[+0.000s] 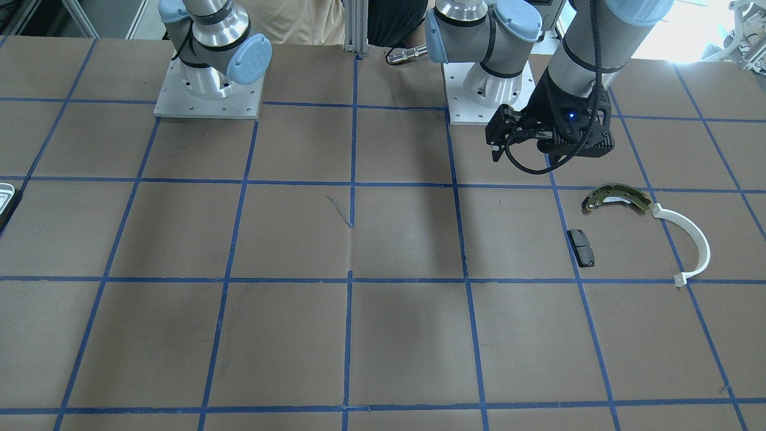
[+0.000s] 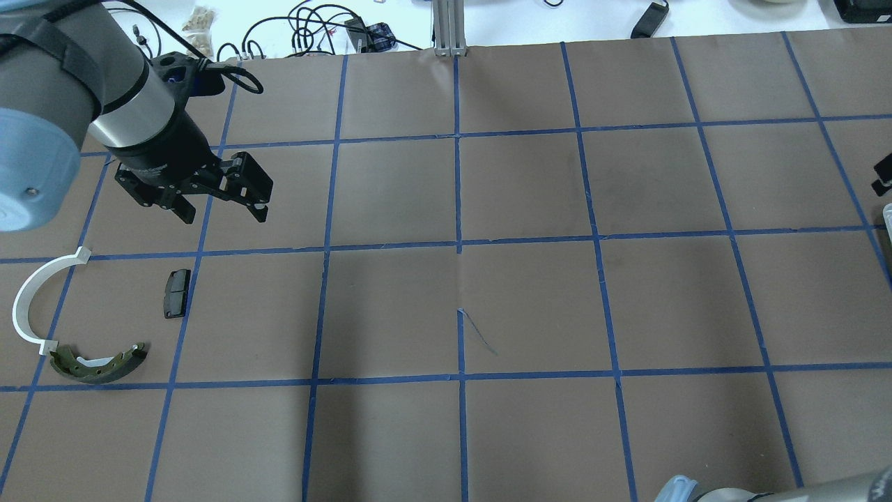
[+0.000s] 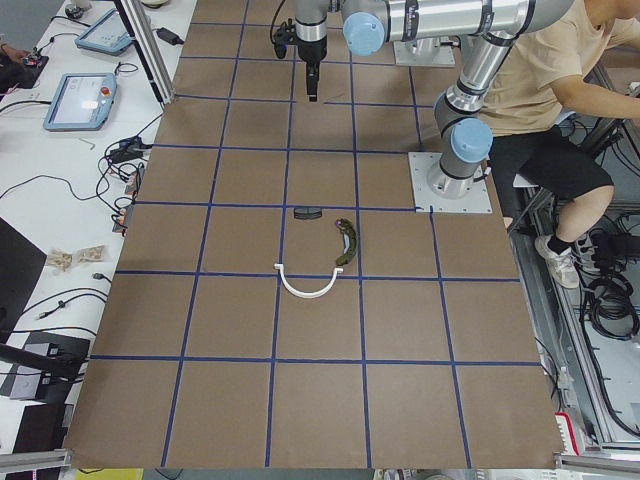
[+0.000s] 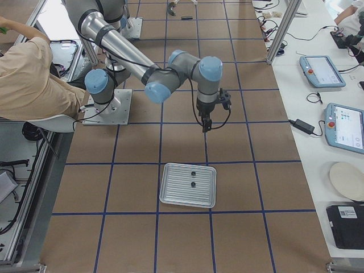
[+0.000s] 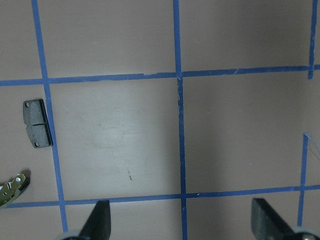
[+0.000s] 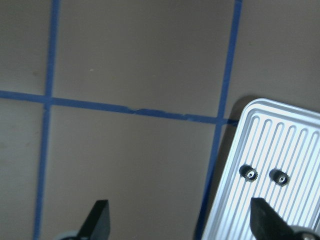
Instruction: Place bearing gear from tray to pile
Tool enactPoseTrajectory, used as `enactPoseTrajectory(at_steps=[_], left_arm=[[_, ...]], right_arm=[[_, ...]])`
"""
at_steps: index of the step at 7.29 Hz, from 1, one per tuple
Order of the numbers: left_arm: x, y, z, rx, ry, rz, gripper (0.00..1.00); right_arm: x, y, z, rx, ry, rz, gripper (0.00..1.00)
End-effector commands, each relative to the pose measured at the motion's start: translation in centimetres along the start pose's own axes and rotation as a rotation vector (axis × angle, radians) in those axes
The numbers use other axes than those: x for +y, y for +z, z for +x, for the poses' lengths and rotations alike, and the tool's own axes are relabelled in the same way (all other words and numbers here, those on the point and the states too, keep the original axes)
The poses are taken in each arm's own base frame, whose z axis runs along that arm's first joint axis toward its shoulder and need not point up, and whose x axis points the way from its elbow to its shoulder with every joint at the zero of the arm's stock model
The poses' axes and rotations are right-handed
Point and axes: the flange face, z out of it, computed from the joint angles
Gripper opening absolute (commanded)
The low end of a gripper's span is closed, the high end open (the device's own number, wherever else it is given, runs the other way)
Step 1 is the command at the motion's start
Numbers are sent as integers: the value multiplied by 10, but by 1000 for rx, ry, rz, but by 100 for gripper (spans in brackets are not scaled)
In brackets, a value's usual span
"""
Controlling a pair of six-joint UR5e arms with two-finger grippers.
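Note:
Two small bearing gears [image 6: 248, 173] lie side by side in the ribbed silvery tray [image 6: 300, 150], also seen in the exterior right view [image 4: 193, 173]. My right gripper [image 6: 180, 212] is open and empty, hovering above the table just beside the tray's corner. The pile lies on the far side: a brass-and-dark shoe [image 1: 616, 196], a white half-ring [image 1: 697, 239] and a black pad [image 1: 581, 247]. My left gripper [image 1: 499, 136] is open and empty, above the table beside the pile. The pad also shows in the left wrist view [image 5: 37, 123].
Brown paper with a blue tape grid covers the table [image 2: 529, 307]. The two arm bases [image 1: 209, 90] stand at the robot's edge. Only a sliver of the tray [image 1: 5, 200] shows in the front view. A person [image 4: 34, 79] sits by the robot.

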Motion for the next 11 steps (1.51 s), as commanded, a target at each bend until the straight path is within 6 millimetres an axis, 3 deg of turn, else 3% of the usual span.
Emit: enactPoseTrajectory(at_steps=[1, 3, 4, 6, 10, 11], left_arm=[[1, 1, 0, -3, 26, 16, 100], [0, 1, 0, -3, 26, 15, 100], [0, 3, 0, -3, 26, 12, 100], [0, 2, 0, -5, 28, 13, 100], [1, 1, 0, -6, 28, 15, 100], [1, 1, -2, -18, 26, 13, 100]], right_arm=[[21, 94, 77, 24, -38, 7, 100], [42, 130, 102, -20, -74, -15, 98], [45, 138, 105, -30, -74, -15, 93], [46, 161, 110, -30, -66, -30, 93], [48, 162, 111, -12, -67, -50, 78], [49, 163, 110, -17, -66, -50, 68]])
